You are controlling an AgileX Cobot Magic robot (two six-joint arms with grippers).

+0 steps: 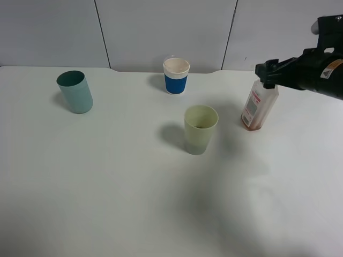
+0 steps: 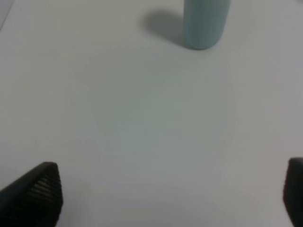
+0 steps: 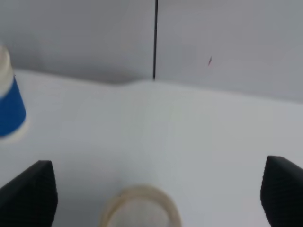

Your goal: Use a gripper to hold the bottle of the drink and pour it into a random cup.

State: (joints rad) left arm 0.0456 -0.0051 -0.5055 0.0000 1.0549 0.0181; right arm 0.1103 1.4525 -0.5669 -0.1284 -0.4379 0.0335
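Pale yellow-green cup (image 1: 201, 129) stands nearest the high camera, mid-table, upright, with what looks like a bit of dark liquid at the bottom, though that's hard to confirm. Bottle of the drink (image 1: 259, 106) stands upright on the white table (image 1: 107, 187), near the cup on the right-arm side, clearly apart from it. It's capless, red-and-white label, brown drink only low in the base.

Right gripper (image 1: 266, 75) hangs at the bottle's neck with jaws spread wide. The right wrist view shows the open bottle mouth (image 3: 140, 208) between the two fingertips (image 3: 29, 196), neither touching it. Nothing is held.

Left gripper (image 2: 170, 196) is also spread apart over bare table, with the teal tumbler (image 2: 203, 21) ahead of it. It looks idle.

Judgement: the step is either grasping or having just let go; can't tell which. If grasping, drop lower so the pads land on the labelled body, not the neck. Centre the bottle between the pads, then close square so it doesn't tip. Lift straight up, and tilt only once the mouth is over the yellow-green cup. Keep clear of the white cup with blue band (image 1: 176, 75).
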